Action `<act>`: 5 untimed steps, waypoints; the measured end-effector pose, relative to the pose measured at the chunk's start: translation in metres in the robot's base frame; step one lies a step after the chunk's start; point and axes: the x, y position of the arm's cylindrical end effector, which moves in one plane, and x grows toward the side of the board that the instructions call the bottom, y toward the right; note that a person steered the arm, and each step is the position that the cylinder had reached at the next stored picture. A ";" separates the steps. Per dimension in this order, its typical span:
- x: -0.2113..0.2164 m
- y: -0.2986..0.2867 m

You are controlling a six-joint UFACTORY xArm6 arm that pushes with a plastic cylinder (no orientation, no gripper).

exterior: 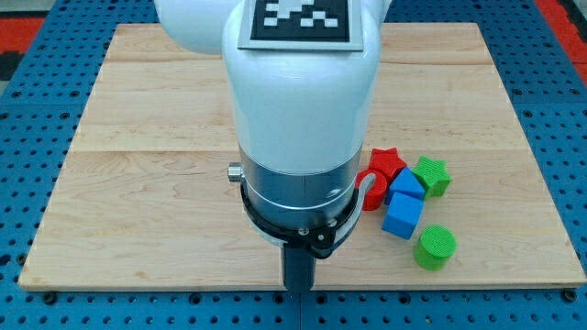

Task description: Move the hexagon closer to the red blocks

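No hexagon showed anywhere on the wooden desk [138, 183]; my arm may have hidden it. The red star block [386, 162] sat right of centre. My tip [296, 287] had no jaws and touched nothing visible.

Wooden board [138, 183] with red star [386, 162], blue cube, blue triangle, green star [431, 174], green cylinder [435, 247].

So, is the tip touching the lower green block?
Apart. The camera view shows a wide stretch of bare board between my tip and the lower green block, which lies to the view's right.
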 end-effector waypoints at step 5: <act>-0.005 0.272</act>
